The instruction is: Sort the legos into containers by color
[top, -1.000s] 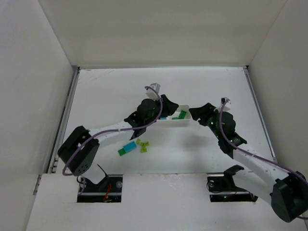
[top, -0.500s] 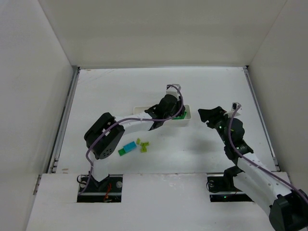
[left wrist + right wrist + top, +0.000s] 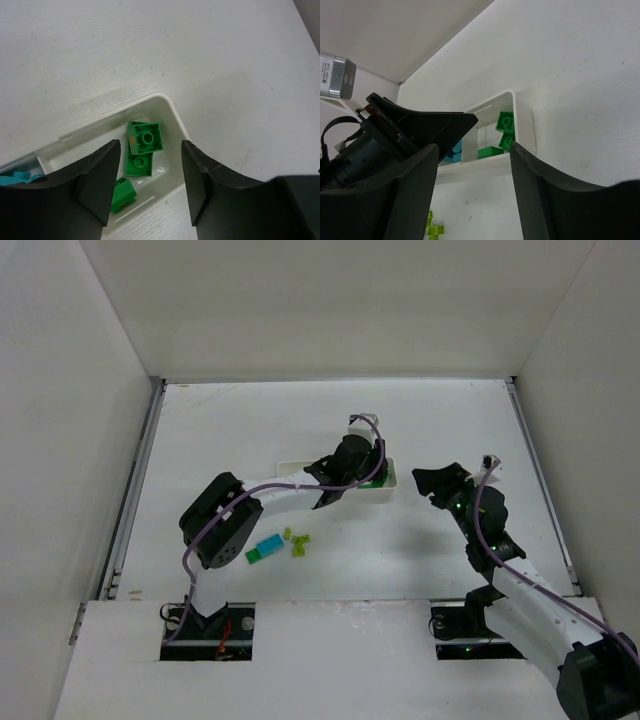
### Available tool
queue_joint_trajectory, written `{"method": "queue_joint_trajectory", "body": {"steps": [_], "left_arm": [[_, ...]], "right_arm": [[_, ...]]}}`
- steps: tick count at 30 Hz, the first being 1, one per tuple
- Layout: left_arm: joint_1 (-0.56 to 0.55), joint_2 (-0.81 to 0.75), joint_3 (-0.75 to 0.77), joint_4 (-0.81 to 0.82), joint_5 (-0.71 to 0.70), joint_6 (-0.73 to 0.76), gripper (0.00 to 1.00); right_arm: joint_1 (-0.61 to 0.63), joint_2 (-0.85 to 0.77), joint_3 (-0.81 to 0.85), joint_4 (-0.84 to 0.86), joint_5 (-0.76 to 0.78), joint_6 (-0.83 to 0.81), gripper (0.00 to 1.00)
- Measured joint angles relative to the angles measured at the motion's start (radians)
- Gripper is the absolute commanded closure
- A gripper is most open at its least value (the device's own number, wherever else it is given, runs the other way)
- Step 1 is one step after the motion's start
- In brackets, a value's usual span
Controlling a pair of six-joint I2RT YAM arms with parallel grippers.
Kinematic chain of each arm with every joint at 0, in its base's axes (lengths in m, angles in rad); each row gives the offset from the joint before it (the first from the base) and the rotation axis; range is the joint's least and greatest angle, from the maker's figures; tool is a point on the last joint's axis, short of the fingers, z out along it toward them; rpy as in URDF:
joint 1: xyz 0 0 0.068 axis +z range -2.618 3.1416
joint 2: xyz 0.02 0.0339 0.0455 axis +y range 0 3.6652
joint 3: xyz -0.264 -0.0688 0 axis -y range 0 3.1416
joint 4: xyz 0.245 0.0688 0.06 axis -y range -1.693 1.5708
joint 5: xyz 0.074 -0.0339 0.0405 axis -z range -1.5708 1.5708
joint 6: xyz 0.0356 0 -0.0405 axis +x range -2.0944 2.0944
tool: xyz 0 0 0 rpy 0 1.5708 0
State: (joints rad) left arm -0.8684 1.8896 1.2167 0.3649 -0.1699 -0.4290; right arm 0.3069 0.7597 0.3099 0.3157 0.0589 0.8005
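Legos (image 3: 146,137) are being shown split between tray and table. Three dark green bricks (image 3: 139,163) are being seen in the end compartment of the white tray (image 3: 172,107), two of them touching. Cyan bricks (image 3: 17,177) are being glimpsed in the next compartment, across the thin divider. The left gripper (image 3: 149,150) is being held directly above that green compartment, and its jaws are being shown spread with nothing between them. The right gripper (image 3: 472,147) is being held off beyond the tray's right end, apart from it, jaws likewise parted and carrying nothing. On the table (image 3: 400,420), near the tray's front side, a cyan brick (image 3: 268,544) is being seen just beside a dark green one (image 3: 253,556). Probably three yellow-green bricks (image 3: 296,543) are being spotted close by, though the overhead view is too coarse for a sure count.
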Motion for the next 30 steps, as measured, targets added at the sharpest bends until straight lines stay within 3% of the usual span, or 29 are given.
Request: {"method": "queue_joint_trajectory", "body": {"steps": [3, 7, 10, 14, 18, 25, 30], "left_arm": [[0.000, -0.003, 0.002, -0.001, 0.001, 0.001, 0.57], [0.007, -0.068, -0.038, -0.013, -0.004, 0.002, 0.62], [0.020, -0.220, -0.151, -0.018, -0.029, -0.006, 0.63], [0.063, -0.504, -0.333, -0.037, -0.101, -0.043, 0.61], [0.135, -0.753, -0.489, -0.089, -0.160, -0.120, 0.59], [0.257, -0.980, -0.674, -0.274, -0.174, -0.269, 0.56], [0.321, -1.145, -0.737, -0.395, -0.174, -0.332, 0.54]], "right_arm": [[0.000, 0.003, 0.000, 0.000, 0.000, 0.000, 0.43], [0.009, 0.008, 0.000, 0.003, -0.002, -0.002, 0.63], [0.068, 0.038, 0.006, 0.007, -0.005, -0.014, 0.70], [0.253, 0.141, 0.056, 0.006, -0.007, -0.065, 0.70], [0.453, 0.289, 0.162, 0.007, -0.036, -0.141, 0.66], [0.749, 0.529, 0.360, -0.027, -0.145, -0.350, 0.37], [0.910, 0.691, 0.537, -0.129, -0.192, -0.526, 0.27]]}}
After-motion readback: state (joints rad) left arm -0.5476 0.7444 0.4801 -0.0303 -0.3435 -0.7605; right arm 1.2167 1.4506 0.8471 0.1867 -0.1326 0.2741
